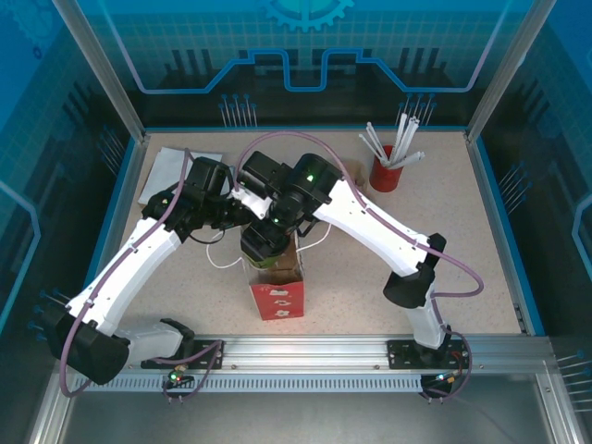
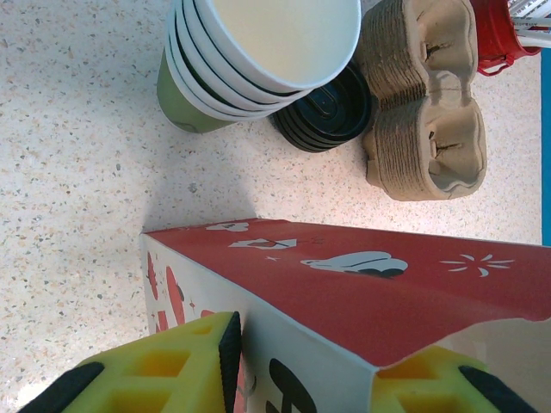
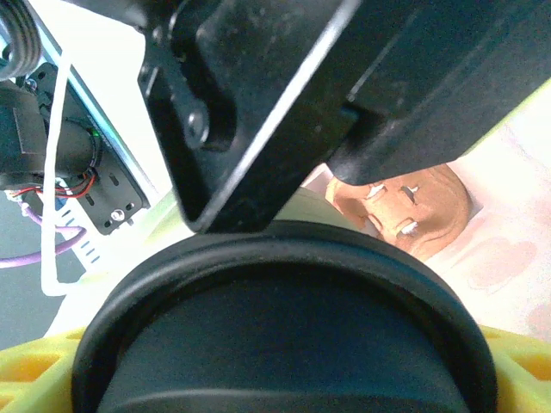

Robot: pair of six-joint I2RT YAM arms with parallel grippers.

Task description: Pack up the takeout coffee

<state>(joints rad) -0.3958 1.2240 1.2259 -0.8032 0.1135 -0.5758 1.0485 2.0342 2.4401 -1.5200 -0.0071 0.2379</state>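
Red bag (image 2: 362, 292) edge between left end effector's part-open fingers; takeout coffee (image 3: 284, 335) above

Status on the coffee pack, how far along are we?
Done: the dark green paper cup has its round black plastic lid on and is clamped in the right gripper. In hand: the cup hangs at the mouth of the red and white paper bag, whose top corner the left gripper brackets. Left: lower the cup in and release; it doesn't look seated inside yet.
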